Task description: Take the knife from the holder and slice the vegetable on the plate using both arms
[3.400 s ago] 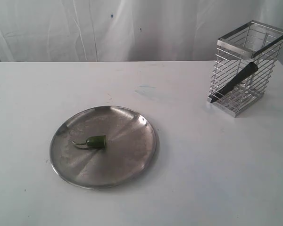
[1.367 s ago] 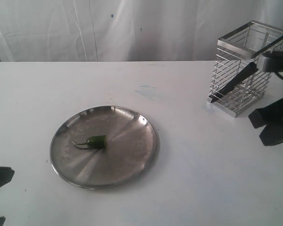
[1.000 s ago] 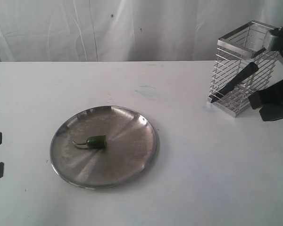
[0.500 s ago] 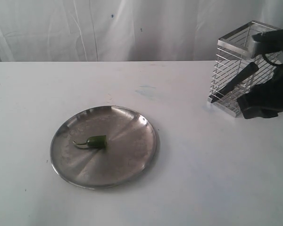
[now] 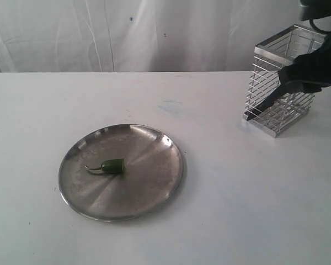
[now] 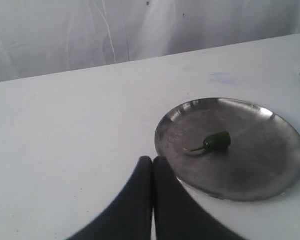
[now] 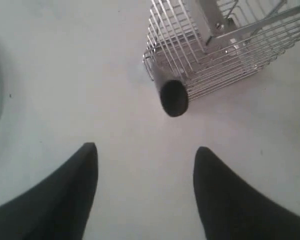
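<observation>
The right gripper [image 7: 146,147] stands wide open. Its two dark fingers [image 7: 75,190] are spread well apart with only bare table [image 5: 220,221] between them, and they grip nothing. In the right wrist view the round butt of the knife [image 7: 173,97] handle lies beyond the fingertips, clear of both, against the lower wires of the holder [image 7: 215,55].

In the exterior view this gripper [image 5: 308,74] hangs in front of the holder's [image 5: 273,52] upper half, at about 2 o'clock from the table's middle. It covers the knife handle there, so contact cannot be judged from that side; it seems to be just short of it. The black blade [image 5: 267,105] slants down from under the gripper toward 8 o'clock, its tip by the holder's base.

The left gripper [image 6: 152,165] is closed, its fingers pressed flat together with nothing between them. It sits well away from the plate [image 6: 260,165].

The plate [image 5: 149,182] lies at about 9 o'clock from the table's middle. The vegetable [image 5: 112,165] rests near the plate's centre, its stem curving toward 9 o'clock.
</observation>
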Available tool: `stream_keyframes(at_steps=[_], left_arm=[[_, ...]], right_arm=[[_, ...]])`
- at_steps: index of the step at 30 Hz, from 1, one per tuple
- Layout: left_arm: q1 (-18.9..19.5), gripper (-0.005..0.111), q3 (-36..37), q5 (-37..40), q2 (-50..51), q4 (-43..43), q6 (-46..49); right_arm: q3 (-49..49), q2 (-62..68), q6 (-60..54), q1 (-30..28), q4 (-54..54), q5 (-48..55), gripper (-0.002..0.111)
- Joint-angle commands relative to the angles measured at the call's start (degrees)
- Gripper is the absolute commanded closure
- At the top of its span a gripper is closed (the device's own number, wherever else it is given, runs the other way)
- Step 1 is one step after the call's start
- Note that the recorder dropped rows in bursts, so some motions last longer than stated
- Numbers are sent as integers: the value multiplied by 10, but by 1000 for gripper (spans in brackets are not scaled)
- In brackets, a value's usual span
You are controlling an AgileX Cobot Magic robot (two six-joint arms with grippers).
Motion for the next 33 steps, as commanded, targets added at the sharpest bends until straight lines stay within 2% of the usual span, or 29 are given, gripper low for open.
stream_keyframes(at_steps=[1,12,24,25,30,31,33], left_arm=[[-3,107,4,33,-7,1,9],[-5,107,4,40,-7,-8,9],[-5,107,4,40,-7,-12,9],[-5,107,4,40,-7,-12,9],[-5,107,4,43,-7,-12,9],[-5,107,4,43,-7,-12,9],[-5,107,4,43,-7,-12,9]], right_arm=[[-24,27,15,0,-18,-10,54],[-64,91,15,0,-30,-23,54],[-65,141,13,0,-30,-83,54],[-65,144,13,0,-30,-85,60],[-65,147,4,0,-30,-80,104],[-65,147,-5,0,-30,-77,108],[-65,141,-5,0,-30,-76,108]])
